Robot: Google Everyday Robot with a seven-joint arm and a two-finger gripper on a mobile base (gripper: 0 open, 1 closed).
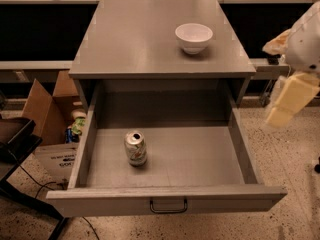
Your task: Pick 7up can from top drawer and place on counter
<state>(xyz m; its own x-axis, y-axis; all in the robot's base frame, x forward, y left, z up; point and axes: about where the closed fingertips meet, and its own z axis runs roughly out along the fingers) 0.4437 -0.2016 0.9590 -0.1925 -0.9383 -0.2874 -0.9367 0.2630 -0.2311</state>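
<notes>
Matt counter point(135, 39), metal 7up can point(135, 147), smooth end effector point(291, 100) at right

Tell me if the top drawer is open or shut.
Open: the top drawer is pulled out, its floor and the upright 7up can exposed. The gripper hangs outside it, at the picture's right edge.

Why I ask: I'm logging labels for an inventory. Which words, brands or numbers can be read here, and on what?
Nothing reads clearly enough to quote.
On the 7up can: green and red marks, wording too blurred to read.
On the cardboard box: dark print on its side, too blurred to read.
On the white bowl, top drawer and counter: no text.
On the gripper, at the right edge beside the open drawer: no markings visible.
</notes>
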